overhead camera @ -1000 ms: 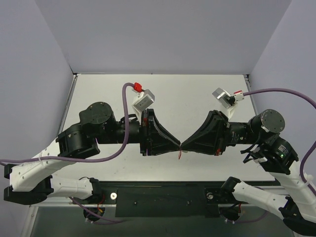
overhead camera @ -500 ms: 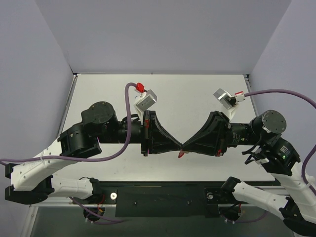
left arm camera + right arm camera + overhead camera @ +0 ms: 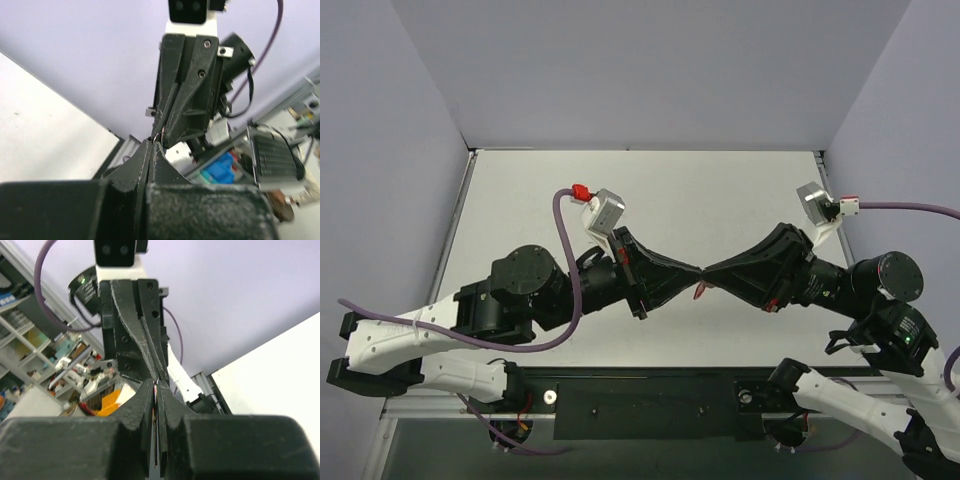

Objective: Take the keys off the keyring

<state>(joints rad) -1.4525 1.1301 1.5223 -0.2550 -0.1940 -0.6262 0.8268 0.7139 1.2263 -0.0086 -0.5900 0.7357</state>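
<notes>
My left gripper (image 3: 698,269) and right gripper (image 3: 710,272) meet tip to tip above the middle of the table, both shut. In the right wrist view the right gripper (image 3: 157,386) pinches a thin flat piece with a red edge, the keyring's red tag (image 3: 156,425). The tag also peeks out below the tips in the top view (image 3: 701,290). A thin loop of ring wire (image 3: 159,135) shows right at the left gripper's (image 3: 152,143) closed tips. The silver key is hidden; it seems pinched between the left jaws.
The white table (image 3: 720,190) lies under both arms, walled at the back and sides. Purple cables (image 3: 563,215) loop from each wrist. A black bar (image 3: 650,400) runs along the near edge between the arm bases.
Both grippers have stayed tip to tip and risen and shifted right together. Both wrists have tilted, and the left arm has swung nearer. The red tag hangs closer under the right tips.
</notes>
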